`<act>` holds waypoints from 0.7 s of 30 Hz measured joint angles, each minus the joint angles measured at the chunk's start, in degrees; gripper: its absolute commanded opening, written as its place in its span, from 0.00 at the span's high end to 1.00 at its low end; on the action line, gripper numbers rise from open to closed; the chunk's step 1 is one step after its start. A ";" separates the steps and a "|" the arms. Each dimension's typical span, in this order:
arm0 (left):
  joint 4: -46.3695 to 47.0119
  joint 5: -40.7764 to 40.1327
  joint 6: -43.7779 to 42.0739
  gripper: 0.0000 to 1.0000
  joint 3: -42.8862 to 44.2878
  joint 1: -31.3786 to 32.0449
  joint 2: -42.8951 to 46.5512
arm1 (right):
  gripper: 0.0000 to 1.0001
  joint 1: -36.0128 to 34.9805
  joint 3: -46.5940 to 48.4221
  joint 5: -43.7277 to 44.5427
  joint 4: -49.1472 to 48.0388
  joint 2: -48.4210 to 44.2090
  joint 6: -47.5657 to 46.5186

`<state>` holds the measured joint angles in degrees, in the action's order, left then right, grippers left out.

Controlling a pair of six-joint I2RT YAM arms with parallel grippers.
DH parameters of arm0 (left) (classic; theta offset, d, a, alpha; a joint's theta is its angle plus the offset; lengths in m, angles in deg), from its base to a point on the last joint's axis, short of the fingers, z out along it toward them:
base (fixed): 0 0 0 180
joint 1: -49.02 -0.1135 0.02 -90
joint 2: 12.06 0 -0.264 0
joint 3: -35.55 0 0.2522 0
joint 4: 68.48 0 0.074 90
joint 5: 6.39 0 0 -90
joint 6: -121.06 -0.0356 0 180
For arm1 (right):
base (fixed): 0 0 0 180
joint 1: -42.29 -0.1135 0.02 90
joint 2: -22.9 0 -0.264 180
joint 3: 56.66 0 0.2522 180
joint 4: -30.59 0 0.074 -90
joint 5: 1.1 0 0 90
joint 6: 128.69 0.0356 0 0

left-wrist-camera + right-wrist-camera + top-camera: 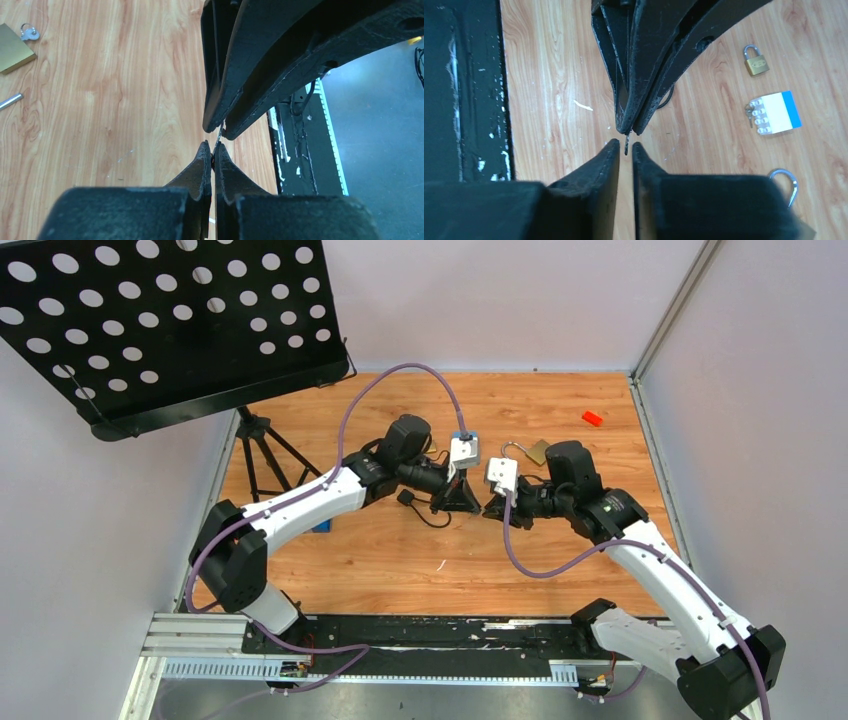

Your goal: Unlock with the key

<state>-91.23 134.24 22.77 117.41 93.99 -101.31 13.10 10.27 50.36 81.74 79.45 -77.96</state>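
Left tool (212,154) pinched shut on the key (626,142), held over mid-bench (400,570). Right tool (625,147) narrow, tip to tip with the left, fingers flanking the key's free end with slim gaps. Small padlock (756,61) lies well apart.

**Three cameras, one meeting point**

Top view: steeply down from the near side onto the light wooden tabletop (400,570). Wrist views, close behind the black left gripper (211,150) and black right gripper (625,146), face each other, sharing the tiny grey metal key (626,142).
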 measured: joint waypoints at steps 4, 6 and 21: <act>-0.59 -1.03 -0.13 1.00 0.00 -0.52 0.04 | 0.50 0.00 -0.72 1.05 -0.44 -0.76 0.48; -1.20 -1.40 -0.46 1.00 0.00 -1.20 0.26 | 0.44 0.00 -0.90 1.73 -0.39 -1.11 0.63; -19.76 -8.96 -14.03 1.00 -4.61 -12.87 13.70 | 0.32 0.00 -0.96 3.72 -7.32 9.16 2.84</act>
<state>-110.99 125.28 8.74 112.79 81.11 -87.61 13.10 9.31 54.07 74.42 88.61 -75.12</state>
